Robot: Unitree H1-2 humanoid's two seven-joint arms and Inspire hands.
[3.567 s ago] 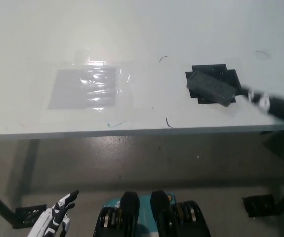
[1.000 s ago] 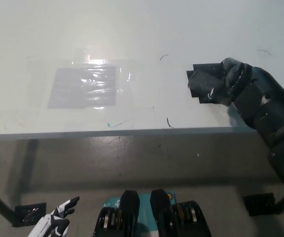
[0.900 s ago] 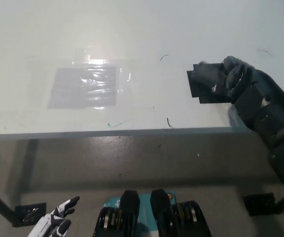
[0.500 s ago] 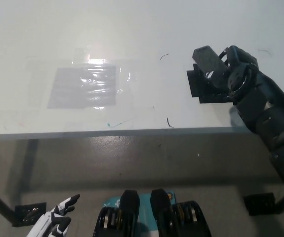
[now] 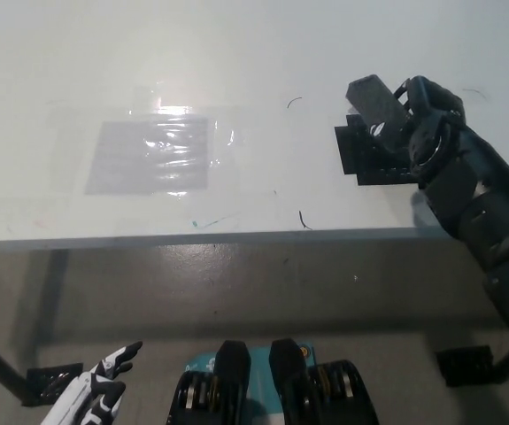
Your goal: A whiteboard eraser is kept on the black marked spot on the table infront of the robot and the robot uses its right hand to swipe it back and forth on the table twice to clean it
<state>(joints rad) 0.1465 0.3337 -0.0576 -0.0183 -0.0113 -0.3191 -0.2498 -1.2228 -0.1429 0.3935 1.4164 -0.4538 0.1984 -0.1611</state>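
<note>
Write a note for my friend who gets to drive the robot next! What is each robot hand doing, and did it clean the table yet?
Right robot hand: shut on the eraser, held tilted at the far edge of the black marked spot.
Left robot hand: open, resting low at the lower left, below the table edge, holding nothing.
Done: the eraser is grasped and picked up off the spot.
Left: both back-and-forth swipes. No wiping shows yet; small pen marks remain near the front edge, beside the shiny clear sheet to the left.
</note>
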